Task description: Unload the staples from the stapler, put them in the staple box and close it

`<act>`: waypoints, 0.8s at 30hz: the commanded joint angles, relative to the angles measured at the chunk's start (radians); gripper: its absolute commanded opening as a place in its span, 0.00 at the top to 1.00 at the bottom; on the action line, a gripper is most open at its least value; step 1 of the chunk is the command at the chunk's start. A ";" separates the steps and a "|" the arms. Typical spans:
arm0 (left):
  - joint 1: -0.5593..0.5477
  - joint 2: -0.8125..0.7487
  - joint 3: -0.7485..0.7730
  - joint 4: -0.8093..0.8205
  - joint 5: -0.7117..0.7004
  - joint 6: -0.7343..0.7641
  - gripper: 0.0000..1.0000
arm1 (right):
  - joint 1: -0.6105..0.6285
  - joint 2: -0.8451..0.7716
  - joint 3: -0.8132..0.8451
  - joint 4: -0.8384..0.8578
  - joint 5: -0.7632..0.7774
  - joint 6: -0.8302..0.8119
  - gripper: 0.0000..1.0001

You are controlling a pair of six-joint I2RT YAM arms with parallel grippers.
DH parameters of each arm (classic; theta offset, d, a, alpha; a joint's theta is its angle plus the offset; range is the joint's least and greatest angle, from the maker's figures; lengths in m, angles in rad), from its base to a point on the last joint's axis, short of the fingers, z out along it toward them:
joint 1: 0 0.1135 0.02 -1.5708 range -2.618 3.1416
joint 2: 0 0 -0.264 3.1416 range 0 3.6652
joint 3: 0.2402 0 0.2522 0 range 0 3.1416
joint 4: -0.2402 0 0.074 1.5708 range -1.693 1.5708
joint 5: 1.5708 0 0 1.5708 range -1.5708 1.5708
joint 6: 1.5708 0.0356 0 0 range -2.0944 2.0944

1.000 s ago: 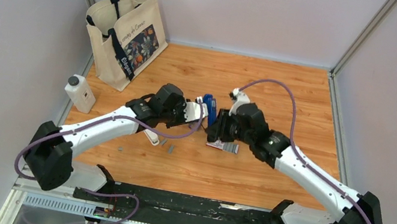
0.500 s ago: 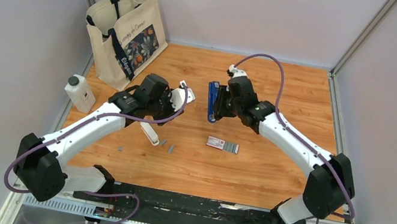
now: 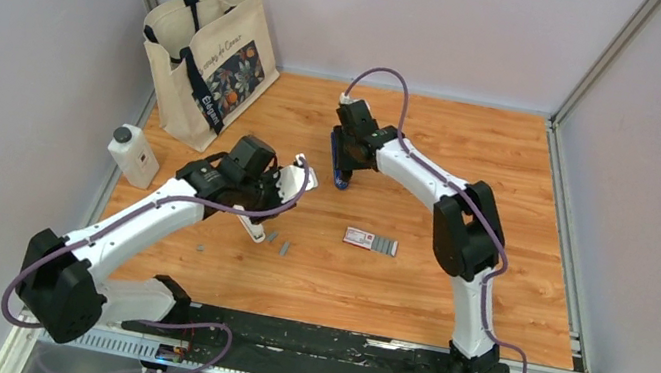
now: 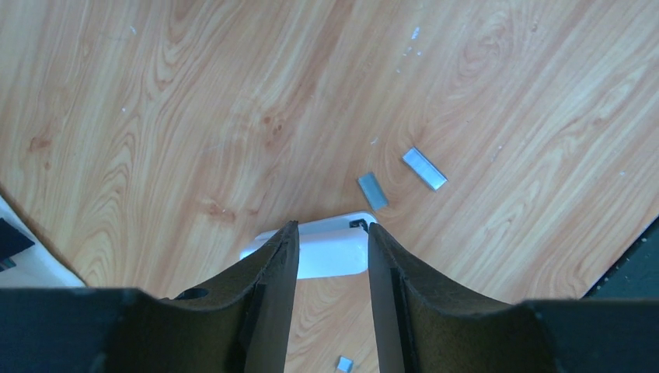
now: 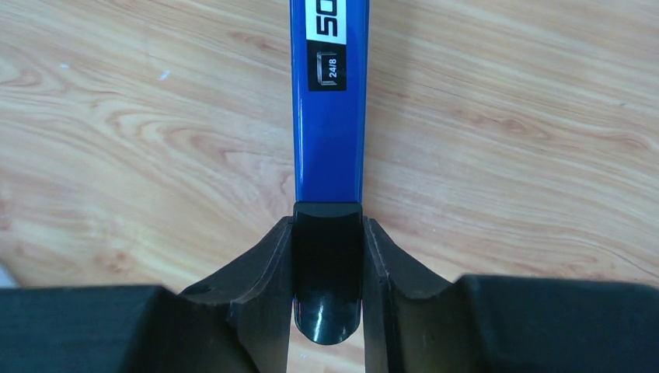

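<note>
While clamped, stapler (image 5: 328, 140) slim, blue (black tail).

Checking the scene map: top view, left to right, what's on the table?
bottle → white bar → loose staples → stapler → staple strip. Bag spans bottle to bar, so skipped.

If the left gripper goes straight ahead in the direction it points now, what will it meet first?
Most likely the white bar lying on the table: it shows right between the open jaws of the left gripper. How far below it lies is unclear.
</note>
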 commanded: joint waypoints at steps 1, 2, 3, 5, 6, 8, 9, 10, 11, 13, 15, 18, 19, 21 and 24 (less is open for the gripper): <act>-0.005 -0.074 -0.022 -0.057 0.106 0.076 0.53 | 0.003 0.081 0.151 -0.104 0.038 -0.042 1.00; -0.005 -0.085 -0.035 -0.063 0.149 0.085 0.53 | 0.011 0.087 0.154 -0.104 0.035 -0.044 1.00; -0.007 -0.100 -0.041 -0.067 0.164 0.108 0.53 | 0.012 0.098 0.157 -0.107 0.034 -0.045 1.00; -0.017 -0.103 -0.045 -0.079 0.172 0.128 0.53 | 0.019 0.107 0.168 -0.111 0.013 -0.051 0.99; -0.031 -0.096 -0.044 -0.086 0.169 0.151 0.53 | 0.020 0.115 0.171 -0.114 -0.004 -0.053 0.98; -0.042 -0.083 -0.036 -0.103 0.158 0.166 0.53 | 0.028 0.116 0.173 -0.113 -0.061 -0.065 0.96; -0.051 -0.068 -0.033 -0.109 0.158 0.178 0.54 | 0.032 0.116 0.171 -0.113 -0.072 -0.074 0.95; -0.056 -0.060 -0.030 -0.116 0.160 0.183 0.54 | 0.037 0.118 0.173 -0.117 -0.086 -0.084 0.93; -0.059 -0.054 -0.026 -0.117 0.155 0.188 0.54 | 0.048 0.116 0.176 -0.127 -0.089 -0.103 0.91; -0.076 -0.034 -0.024 -0.120 0.149 0.211 0.53 | 0.055 0.113 0.177 -0.137 -0.116 -0.125 0.81; -0.102 -0.013 -0.032 -0.113 0.112 0.237 0.53 | 0.063 0.090 0.157 -0.137 -0.148 -0.139 0.74; -0.138 0.018 -0.042 -0.087 0.051 0.278 0.53 | 0.066 0.047 0.110 -0.133 -0.184 -0.148 0.70; -0.145 0.026 -0.044 -0.074 0.040 0.287 0.53 | 0.068 0.037 0.091 -0.128 -0.201 -0.151 0.67; -0.163 0.044 -0.042 -0.060 0.011 0.313 0.52 | 0.069 0.012 0.052 -0.119 -0.207 -0.163 0.60; -0.188 0.070 -0.039 -0.040 -0.024 0.353 0.52 | 0.069 -0.040 0.012 -0.095 -0.178 -0.162 0.29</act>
